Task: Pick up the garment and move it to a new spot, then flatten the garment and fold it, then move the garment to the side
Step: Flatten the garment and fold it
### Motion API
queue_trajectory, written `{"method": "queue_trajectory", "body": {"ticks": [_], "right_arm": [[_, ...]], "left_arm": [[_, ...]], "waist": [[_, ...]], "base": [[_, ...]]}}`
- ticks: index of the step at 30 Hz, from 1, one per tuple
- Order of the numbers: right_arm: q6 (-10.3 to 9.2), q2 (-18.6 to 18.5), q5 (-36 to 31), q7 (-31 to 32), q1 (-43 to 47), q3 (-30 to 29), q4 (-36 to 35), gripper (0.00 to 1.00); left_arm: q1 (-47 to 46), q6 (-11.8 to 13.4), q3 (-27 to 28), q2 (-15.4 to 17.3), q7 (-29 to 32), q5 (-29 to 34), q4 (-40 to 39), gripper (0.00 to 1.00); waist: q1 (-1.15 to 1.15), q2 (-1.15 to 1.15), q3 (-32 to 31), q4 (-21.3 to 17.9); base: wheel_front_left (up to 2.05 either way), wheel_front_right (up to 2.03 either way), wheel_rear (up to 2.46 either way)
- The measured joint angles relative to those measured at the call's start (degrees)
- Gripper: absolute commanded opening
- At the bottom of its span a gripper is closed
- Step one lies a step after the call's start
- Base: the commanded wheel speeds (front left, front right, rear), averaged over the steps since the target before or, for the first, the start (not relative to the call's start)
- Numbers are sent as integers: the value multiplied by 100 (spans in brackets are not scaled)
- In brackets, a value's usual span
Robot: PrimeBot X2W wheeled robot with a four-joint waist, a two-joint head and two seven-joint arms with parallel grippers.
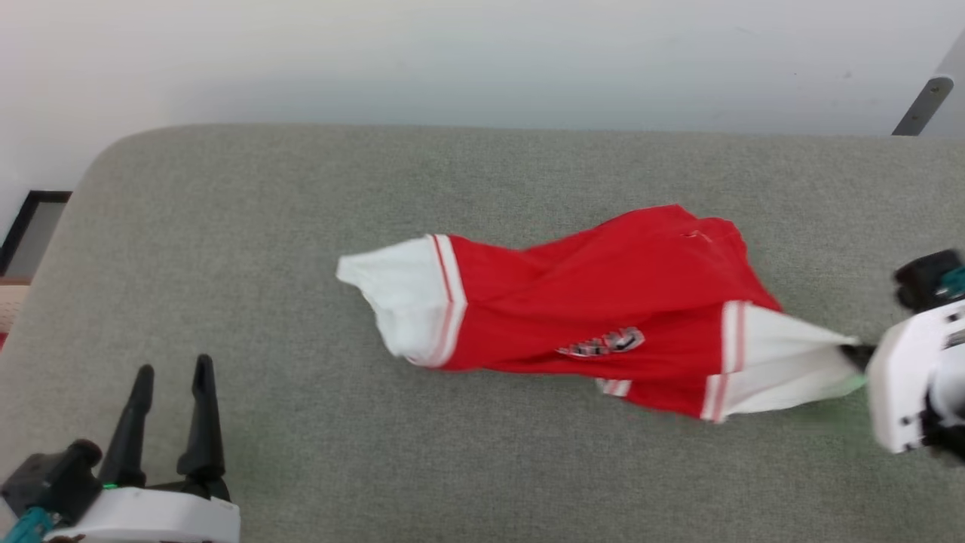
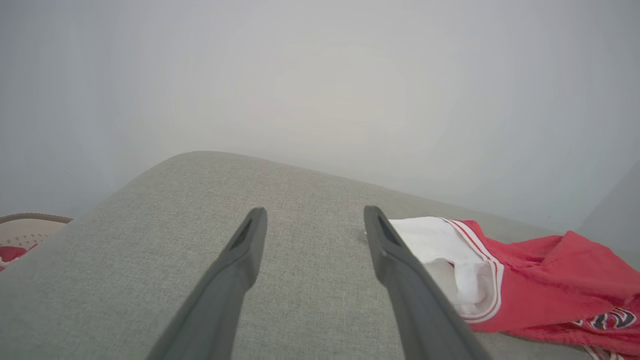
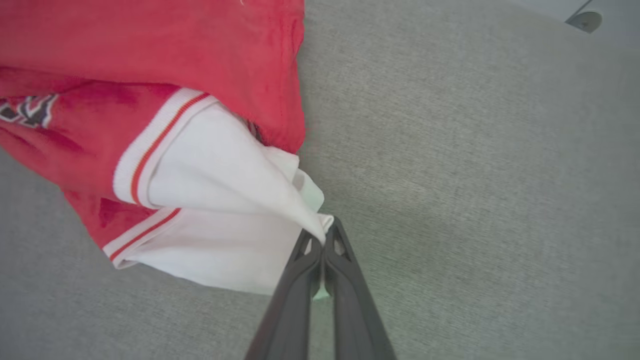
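Currently | right tool [image 3: 326, 235] clenched on garment [image 1: 603, 294] sleeve tip, 3 o'clock, likely for lifting | left tool [image 1: 173, 367] released, 8 o'clock

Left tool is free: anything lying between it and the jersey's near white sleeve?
Nothing visible. Bare grey surface separates the open left tool from the white sleeve of the garment. The right tool is shut on the other sleeve.

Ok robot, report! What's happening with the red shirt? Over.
Right gripper shut on white sleeve. Left gripper open, idle. Red shirt crumpled on grey surface. Nothing blocking.
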Motion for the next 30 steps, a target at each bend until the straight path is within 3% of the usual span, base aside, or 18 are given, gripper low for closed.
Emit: {"method": "queue_trajectory", "body": {"ticks": [8,16,17,18,19,24,30], "right_arm": [[0,-523,-15,129,-284,-238,682,0],[0,-354,9,-199,-395,130,1712,0],[0,-314,37,-278,-430,190,1802,6],[0,-287,73,-355,-466,230,1901,39],[0,-277,88,-421,-501,292,1969,98],[0,-280,270,-701,-643,542,2124,100],[0,-347,485,-1209,-679,555,1828,100]], "left_arm": [[57,-25,-81,-110,-8,46,-3,100],[55,-59,-231,-174,7,77,77,100],[49,-69,-260,-178,20,78,78,100],[37,-75,-289,-179,29,85,76,100],[23,-78,-311,-177,63,86,73,100],[-26,-115,-383,-121,177,108,22,100],[-38,-134,-413,21,410,101,-193,100]], "waist": [[0,0,-47,130],[0,0,-58,212],[0,0,-59,207],[0,0,-59,200],[0,0,-59,191],[0,0,-54,117],[0,0,-57,-55]], "base": [[0,0,0],[0,0,0],[0,0,0],[0,0,0],[0,0,0],[0,0,0],[0,0,0]]}}
